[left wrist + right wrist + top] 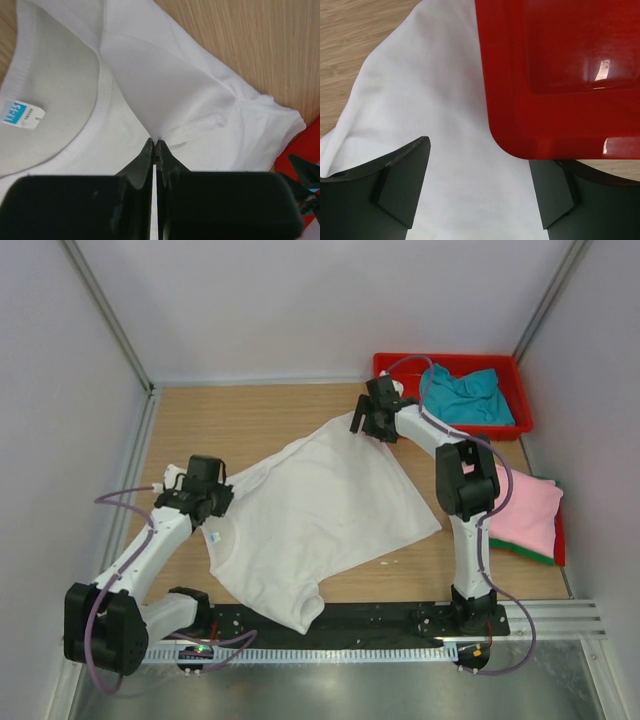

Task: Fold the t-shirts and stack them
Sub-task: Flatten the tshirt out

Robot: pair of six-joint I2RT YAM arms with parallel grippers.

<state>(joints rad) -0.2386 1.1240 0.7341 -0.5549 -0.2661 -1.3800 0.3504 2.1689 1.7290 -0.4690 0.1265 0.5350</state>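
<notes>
Your left end effector (155, 146) is clenched on the white t-shirt (320, 510), with a ridge of its cloth pinched between the 2 tips and drawn up to them. Just ahead and to the left of those tips you see the collar (95, 125) curving round the neck opening, and further left inside it the label (22, 115). Ahead and to the right, a short sleeve lies folded over the shirt.

Your right end effector (477, 197) is released, its 2 fingers (400, 185) standing wide apart with nothing gripped. The white t-shirt runs directly beneath it, filling the gap between the fingers and spreading ahead to the left. Ahead and to the right, the rounded corner of the red tray (545, 90) sits close to the right finger, over the shirt's edge.

From above, the teal t-shirt (465, 395) lies in that tray, just beyond the right end effector. The pink t-shirt (525, 510) lies folded well back from it, beside the right arm's elbow, on top of the green t-shirt (530, 556), of which only 1 edge shows.
</notes>
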